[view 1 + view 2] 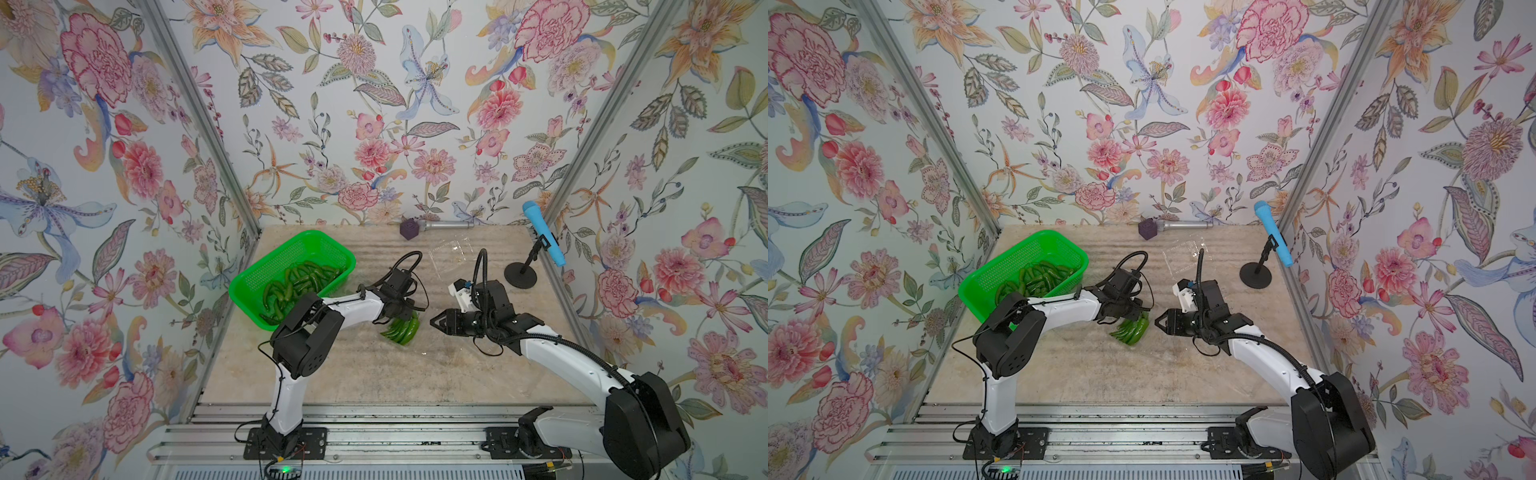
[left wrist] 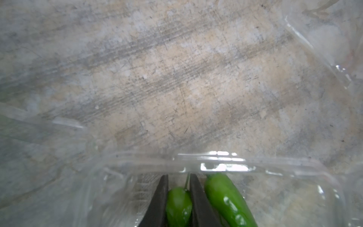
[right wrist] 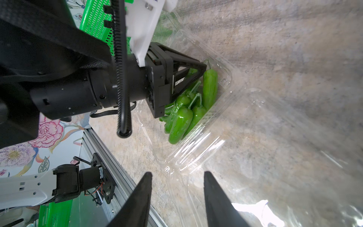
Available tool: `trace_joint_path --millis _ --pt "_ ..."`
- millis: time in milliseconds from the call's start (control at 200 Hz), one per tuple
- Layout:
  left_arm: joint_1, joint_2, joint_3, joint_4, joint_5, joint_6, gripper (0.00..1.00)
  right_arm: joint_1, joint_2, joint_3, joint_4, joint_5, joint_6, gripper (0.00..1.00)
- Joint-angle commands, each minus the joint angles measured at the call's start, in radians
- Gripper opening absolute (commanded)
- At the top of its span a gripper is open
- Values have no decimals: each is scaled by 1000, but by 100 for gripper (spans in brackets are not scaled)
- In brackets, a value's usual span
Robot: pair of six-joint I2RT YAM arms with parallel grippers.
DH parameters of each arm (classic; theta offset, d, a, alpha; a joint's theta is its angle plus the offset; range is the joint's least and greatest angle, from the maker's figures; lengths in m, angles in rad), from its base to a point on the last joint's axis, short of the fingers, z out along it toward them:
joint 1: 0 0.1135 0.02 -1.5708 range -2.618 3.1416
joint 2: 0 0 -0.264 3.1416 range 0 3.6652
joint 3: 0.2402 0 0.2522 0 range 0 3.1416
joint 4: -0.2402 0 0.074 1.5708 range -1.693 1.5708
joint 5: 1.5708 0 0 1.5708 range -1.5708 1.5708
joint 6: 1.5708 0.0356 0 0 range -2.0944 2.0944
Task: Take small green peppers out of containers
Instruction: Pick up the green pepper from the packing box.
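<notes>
The left gripper (image 2: pixel 179 177) is reaching down into an open clear container (image 3: pixel 153 137) that is sitting near the middle of the bench (image 1: pixel 374 374). Its jaws are pinching one small green pepper (image 2: pixel 178 204) near the stem end, pressing against both its sides. A second pepper (image 2: pixel 227 198) is lying just beside the held one, touching the outer face of one jaw.

In the right wrist view, the rest of the small green peppers (image 3: pixel 180 121) are lying bunched together in the container's tray, and the hinged lid (image 3: pixel 255 137) is lying open beside it. The right gripper (image 3: pixel 177 174) is hovering over that lid with its jaws standing apart and holding nothing. The plastic is so clear that they may seem to be touching it, but they are well above it.

In both top views, the green basket (image 1: pixel 257 282) is sitting on the robot's left side of the bench, holding a heap of peppers (image 1: pixel 299 278). Another clear container (image 1: pixel 453 257), apparently empty, is lying farther back.
</notes>
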Motion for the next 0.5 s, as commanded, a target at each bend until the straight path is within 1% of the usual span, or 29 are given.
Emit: trace_joint_path --millis 0,190,495 --pt "7 -79 -9 -57 -54 -12 0 -5 13 42 6 -5 -9 45" --pt "8 -155 -57 -29 -99 -17 0 -5 23 57 5 -10 -13 45" --pt "8 -233 -81 -35 -116 -18 1 -4 30 64 6 -14 -14 45"
